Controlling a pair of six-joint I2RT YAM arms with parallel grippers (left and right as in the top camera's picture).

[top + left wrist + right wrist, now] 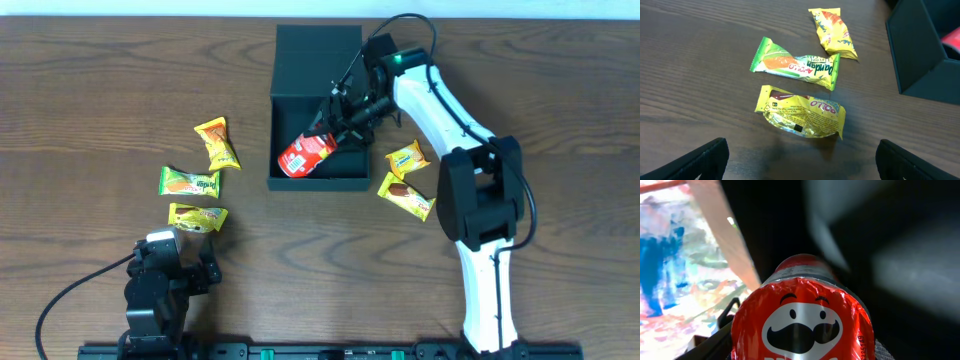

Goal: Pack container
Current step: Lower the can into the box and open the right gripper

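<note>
The container (318, 182), a dark teal-green square box, stands open at the table's middle with its lid flap (318, 45) folded back. My right gripper (338, 128) reaches into it from the right, shut on a red Pringles can (305, 153) that lies tilted inside. In the right wrist view the can (802, 315) fills the space between the jaws, with the dark box wall (900, 255) behind. My left gripper (175, 255) rests low at the front left, open and empty (802, 167). A crumpled yellow packet (802, 112) lies just ahead of it.
A green packet (797, 64) and a yellow-orange packet (832, 32) lie beyond the crumpled one, left of the box corner (920, 55). Two more yellow packets (408, 158) (406, 196) lie right of the box, under the right arm.
</note>
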